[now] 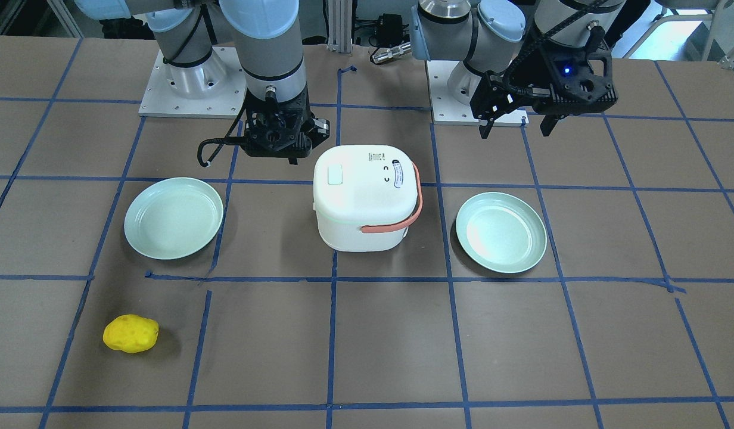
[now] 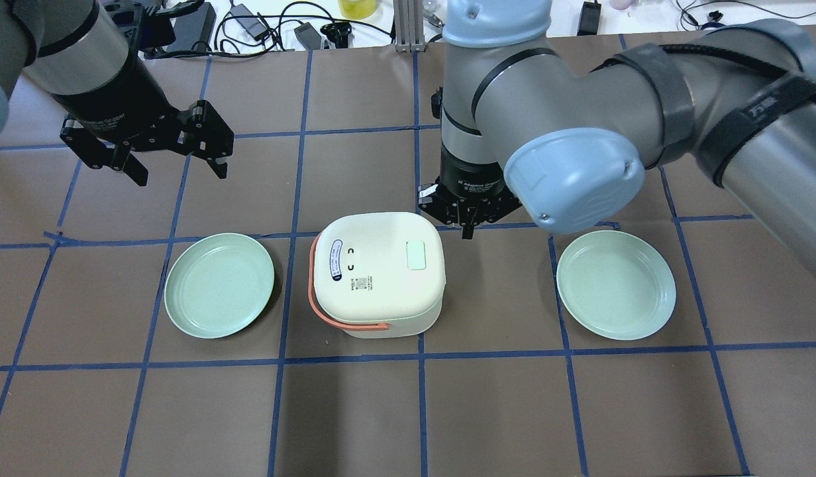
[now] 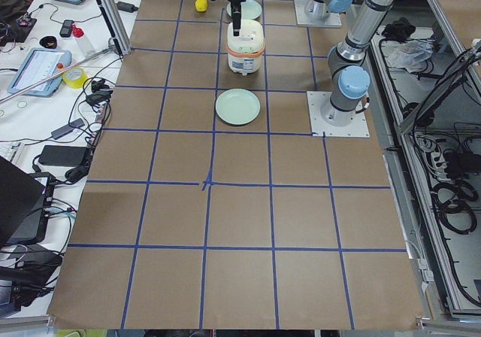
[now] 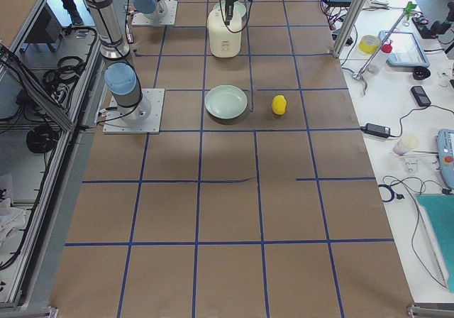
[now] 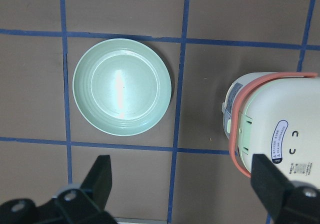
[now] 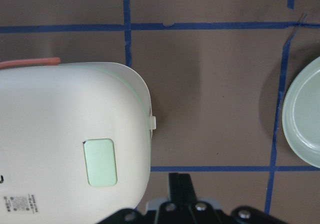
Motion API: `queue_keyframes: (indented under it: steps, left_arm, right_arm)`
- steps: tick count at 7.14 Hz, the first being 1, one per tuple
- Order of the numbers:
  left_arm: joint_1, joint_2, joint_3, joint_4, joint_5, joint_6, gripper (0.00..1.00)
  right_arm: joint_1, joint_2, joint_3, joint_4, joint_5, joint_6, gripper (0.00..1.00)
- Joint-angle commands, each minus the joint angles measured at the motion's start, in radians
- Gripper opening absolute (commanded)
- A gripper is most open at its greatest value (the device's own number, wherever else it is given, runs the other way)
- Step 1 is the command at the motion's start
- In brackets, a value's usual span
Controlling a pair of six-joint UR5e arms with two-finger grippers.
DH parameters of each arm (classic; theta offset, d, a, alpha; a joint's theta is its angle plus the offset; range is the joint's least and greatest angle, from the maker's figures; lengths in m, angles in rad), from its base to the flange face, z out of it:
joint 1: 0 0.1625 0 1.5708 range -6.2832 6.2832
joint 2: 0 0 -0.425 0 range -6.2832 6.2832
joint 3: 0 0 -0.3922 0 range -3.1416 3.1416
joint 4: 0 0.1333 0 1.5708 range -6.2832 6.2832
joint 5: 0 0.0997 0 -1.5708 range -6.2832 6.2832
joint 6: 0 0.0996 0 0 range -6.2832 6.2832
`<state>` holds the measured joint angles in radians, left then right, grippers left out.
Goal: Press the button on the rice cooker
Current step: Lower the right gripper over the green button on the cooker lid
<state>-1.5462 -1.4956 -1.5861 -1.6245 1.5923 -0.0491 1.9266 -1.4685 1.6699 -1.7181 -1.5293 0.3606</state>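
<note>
My right claw [image 2: 468, 230] is clenched, fingertips pointing down just beside the white rice cooker [image 2: 375, 281], near its pale green lid button [image 2: 416, 255]. The cooker stands on the surface [image 2: 487, 397] between the left plate [image 2: 219, 285] and the right plate [image 2: 615, 285]. My left claw [image 2: 181, 175] hangs released, well apart.

A white cooker [image 2: 378, 291] stands mid-table, its flat lid [image 2: 381, 232] and green button [image 2: 416, 255] facing up, exposed. Its orange handle [image 2: 310, 285] lies folded low around one side, off the lid. The right gripper [image 2: 468, 228] hangs just beside the cooker's button end, apart from it. A plate [image 2: 219, 285] lies on one side and a second plate [image 2: 616, 285] on the other, with bare table [image 2: 487, 298] between each and the cooker. A yellow lump [image 1: 130, 333] sits well apart.
</note>
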Motion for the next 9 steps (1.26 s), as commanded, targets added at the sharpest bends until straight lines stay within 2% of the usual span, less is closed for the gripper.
queue_keyframes:
  steps: [1, 3, 9]
  left_arm:
    - [0.0, 0.0, 0.0, 0.0, 0.0, 0.0, 1.0]
    - [0.0, 0.0, 0.0, 0.0, 0.0, 0.0, 1.0]
    - [0.0, 0.0, 0.0, 0.0, 0.0, -0.002, 1.0]
  right_arm:
    - [0.049, 0.023, 0.042, -0.102, -0.002, 0.067, 0.12]
    - [0.083, 0.043, 0.042, -0.141, -0.002, 0.127, 0.12]
    - [0.094, 0.057, 0.06, -0.176, 0.0, 0.135, 0.12]
